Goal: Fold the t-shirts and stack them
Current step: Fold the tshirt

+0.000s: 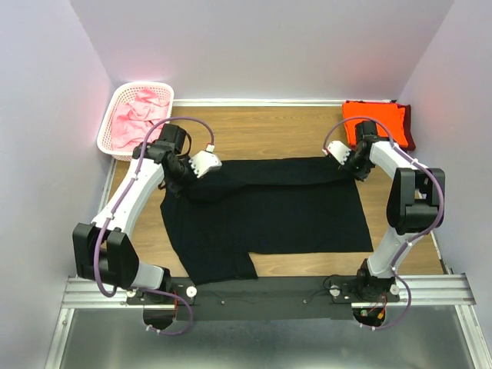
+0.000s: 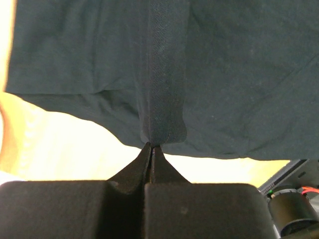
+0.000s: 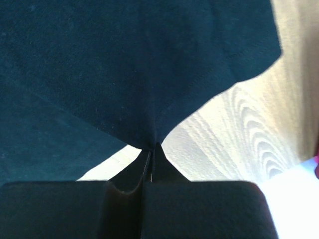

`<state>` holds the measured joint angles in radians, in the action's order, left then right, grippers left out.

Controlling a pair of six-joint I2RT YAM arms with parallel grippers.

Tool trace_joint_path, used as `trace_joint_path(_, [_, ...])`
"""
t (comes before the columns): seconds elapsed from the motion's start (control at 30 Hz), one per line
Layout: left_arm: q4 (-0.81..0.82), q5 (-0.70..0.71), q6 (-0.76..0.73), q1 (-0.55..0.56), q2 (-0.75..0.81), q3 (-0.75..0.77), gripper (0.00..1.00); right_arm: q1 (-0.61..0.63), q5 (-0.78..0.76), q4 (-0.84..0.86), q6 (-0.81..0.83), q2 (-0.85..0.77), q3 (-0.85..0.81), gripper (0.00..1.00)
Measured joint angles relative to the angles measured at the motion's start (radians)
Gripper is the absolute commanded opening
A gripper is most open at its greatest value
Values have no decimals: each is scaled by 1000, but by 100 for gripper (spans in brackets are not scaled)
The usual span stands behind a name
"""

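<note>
1. Pale lilac walls on three sides of a wooden tabletop; at the near edge, a metal rail carrying both arm bases.
2. Just beyond the rail, the black t-shirt, spread mostly flat across the middle of the wood, with one sleeve reaching toward the near edge at the lower left.
3. Along the far edge of that shirt, rumpled cloth on the left side and smoother cloth on the right.
4. At the far left of that edge, the left gripper: pressed tight with no gap at the tips, clamped on a folded band of the black cloth running straight away from it in the left wrist view.
5. At the far right corner of that edge, the right gripper: likewise clenched, pinching a point of the black cloth, the cloth fanning out from the tips in the right wrist view, bare wood grain to the right.
6. Both arms bowed outward, the left beside the shirt's left side, the right beside its right side.
7. Farther back, in the far left corner, a white lattice basket holding crumpled pink t-shirts.
8. In the far right corner, the bright orange t-shirt, folded flat, lying on the dark maroon t-shirt, with only an edge of the maroon showing at the right.
</note>
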<state>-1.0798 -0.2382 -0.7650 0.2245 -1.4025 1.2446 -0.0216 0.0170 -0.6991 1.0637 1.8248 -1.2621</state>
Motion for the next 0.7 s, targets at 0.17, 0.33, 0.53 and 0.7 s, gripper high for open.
trace_joint_path(0.17, [-2, -5, -38, 0, -13, -45, 35, 0, 0, -8, 3, 0, 11, 47])
trace_joint_path(0.33, [-23, -20, -76, -6, -13, -73, 55, -2, 6, -35, -6, -7, -5, 55])
trace_joint_path(0.53, [-24, -66, -85, -116, -47, 31, 56, -9, 53, -98, -81, 15, -183, 47])
trace_joint_path(0.7, [137, -69, 4, -187, -163, 133, 55, -11, 104, -112, -219, 166, -427, 42])
